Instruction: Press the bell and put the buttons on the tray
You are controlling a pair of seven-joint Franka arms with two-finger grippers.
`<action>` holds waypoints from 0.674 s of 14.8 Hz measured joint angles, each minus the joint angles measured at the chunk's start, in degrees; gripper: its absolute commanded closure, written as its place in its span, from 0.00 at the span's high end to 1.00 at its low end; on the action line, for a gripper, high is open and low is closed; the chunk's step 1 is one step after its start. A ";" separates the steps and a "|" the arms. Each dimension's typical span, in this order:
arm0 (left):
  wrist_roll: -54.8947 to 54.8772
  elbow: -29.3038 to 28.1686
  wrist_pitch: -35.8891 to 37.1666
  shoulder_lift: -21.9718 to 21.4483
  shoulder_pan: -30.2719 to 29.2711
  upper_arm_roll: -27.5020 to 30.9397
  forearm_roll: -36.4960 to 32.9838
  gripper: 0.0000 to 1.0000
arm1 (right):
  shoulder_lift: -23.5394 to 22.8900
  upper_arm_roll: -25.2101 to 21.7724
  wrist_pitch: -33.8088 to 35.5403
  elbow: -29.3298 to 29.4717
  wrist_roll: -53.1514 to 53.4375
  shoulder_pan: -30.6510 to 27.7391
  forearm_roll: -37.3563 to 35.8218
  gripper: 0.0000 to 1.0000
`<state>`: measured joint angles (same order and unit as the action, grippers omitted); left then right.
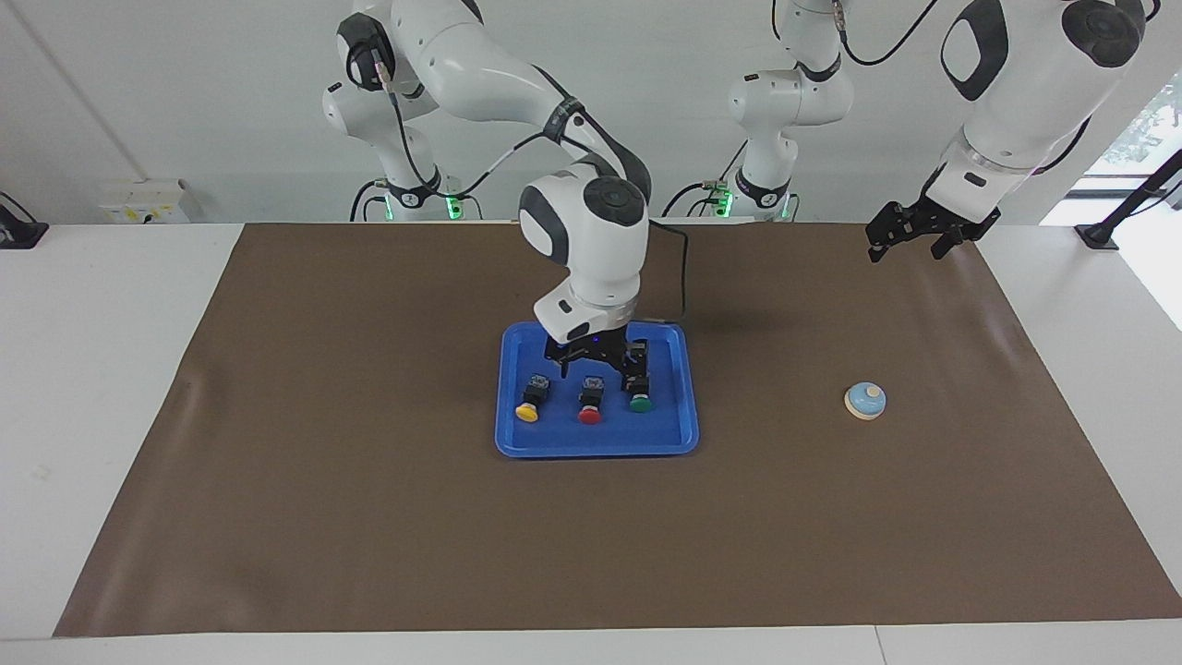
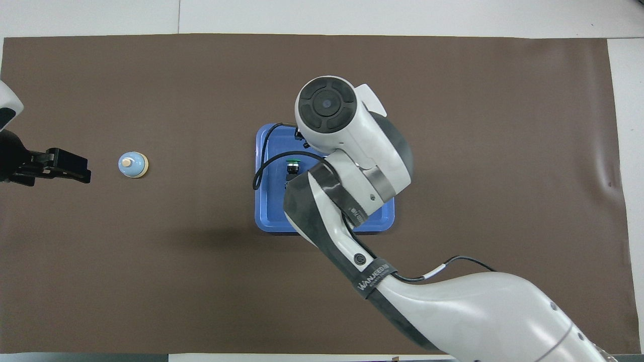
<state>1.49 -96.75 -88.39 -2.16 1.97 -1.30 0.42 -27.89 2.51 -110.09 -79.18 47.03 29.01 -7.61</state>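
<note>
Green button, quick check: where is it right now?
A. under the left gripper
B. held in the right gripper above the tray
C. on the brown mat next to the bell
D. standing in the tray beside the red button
D. The green button stands in the tray beside the red button, and the right gripper, open, is above the tray with nothing in it.

Three buttons lie in a row on one tray: one yellow button, one red button and one green button. One bell sits on the single brown mat that covers the bench. Two robot arms are present, each with one end effector: the right end effector and the left end effector
</note>
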 measured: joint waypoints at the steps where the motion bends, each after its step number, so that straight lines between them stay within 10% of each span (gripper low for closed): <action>1: 0.00 0.00 0.00 0.00 0.00 0.00 0.00 1.00 | 3.03 -0.03 1.35 -1.32 -3.49 -2.09 0.00 1.00; 10: 0.00 0.00 0.00 0.00 0.00 0.00 0.00 1.00 | 22.72 -0.09 17.38 -8.57 -33.20 -19.70 0.03 1.00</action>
<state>1.49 -96.75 -88.39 -2.16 1.97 -1.30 0.42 -5.17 2.42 -92.71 -87.75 13.83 9.32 -7.58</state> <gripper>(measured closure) 0.000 0.000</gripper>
